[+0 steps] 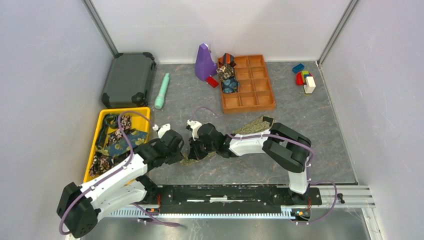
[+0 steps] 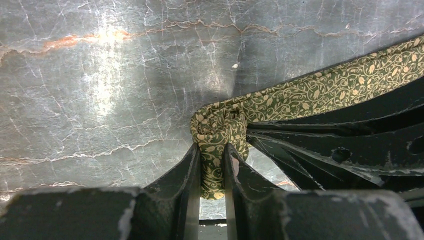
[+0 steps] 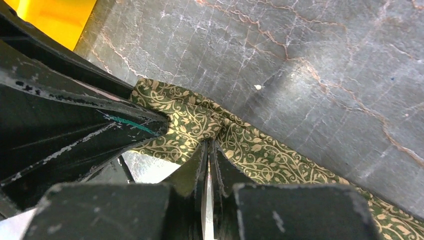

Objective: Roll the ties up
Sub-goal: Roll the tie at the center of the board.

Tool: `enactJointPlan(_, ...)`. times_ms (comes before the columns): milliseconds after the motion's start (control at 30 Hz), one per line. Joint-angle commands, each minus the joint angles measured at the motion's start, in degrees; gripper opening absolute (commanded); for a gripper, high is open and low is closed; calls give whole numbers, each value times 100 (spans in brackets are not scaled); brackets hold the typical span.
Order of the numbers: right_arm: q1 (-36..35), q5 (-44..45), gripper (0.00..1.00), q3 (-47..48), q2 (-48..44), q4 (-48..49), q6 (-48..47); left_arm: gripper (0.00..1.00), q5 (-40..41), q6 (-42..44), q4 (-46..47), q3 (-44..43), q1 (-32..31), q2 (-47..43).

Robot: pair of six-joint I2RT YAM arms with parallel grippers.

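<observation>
Two robot arms meet over a grey marbled tabletop (image 1: 320, 135). An olive-gold tie (image 1: 254, 124) with a leafy vine pattern lies flat across the middle. It runs from the far right toward the near left, where both tools work on its end. The left tool (image 2: 212, 152) is narrowed around a small, loose coil of the tie, gripping it from both sides. The right tool (image 3: 209, 146) is pinched almost shut on the flat fabric just beside that coil.

The step in hand looks like the start of the roll. To do it well, the left tool's grip should be firm enough that the coil does not spring open, yet not so hard that it crushes flat. The right tool should feed the strip straight, edges aligned, with light tension, so each turn lands squarely on the last. A skewed strip would likely make the coil cone out sideways.
</observation>
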State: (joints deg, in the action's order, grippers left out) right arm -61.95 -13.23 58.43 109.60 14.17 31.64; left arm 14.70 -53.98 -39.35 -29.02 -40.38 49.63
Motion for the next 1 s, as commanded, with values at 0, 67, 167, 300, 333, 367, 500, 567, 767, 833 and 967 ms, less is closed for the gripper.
enactJointPlan(0,-79,-109,8,351,164,309,60,7,18,408,-156,-375,-5,205)
enactJointPlan(67,-89,-142,8,420,217,307,60,7,29,452,-218,-482,-5,281)
enactJointPlan(167,-89,-151,8,409,187,287,38,6,72,501,-367,-626,-5,421)
enactJointPlan(300,-80,-90,9,366,50,220,-29,7,54,537,-502,-766,-9,601)
enactJointPlan(333,-80,-77,9,362,35,221,-36,7,22,546,-503,-787,-14,647)
enactJointPlan(367,-80,-86,9,370,31,219,-40,7,-5,546,-503,-813,-18,689)
enactJointPlan(500,-83,-157,9,379,85,253,-16,6,-36,520,-524,-949,-83,849)
enactJointPlan(567,-80,-196,8,367,105,291,19,6,-31,490,-526,-1014,-134,931)
enactJointPlan(767,-81,-367,8,184,114,656,323,5,61,347,-608,-1270,-345,1213)
enactJointPlan(833,-86,-451,8,92,144,836,453,5,91,295,-609,-1329,-426,1303)
enactJointPlan(967,-86,-531,8,12,199,946,533,5,203,166,-609,-1397,-603,1498)
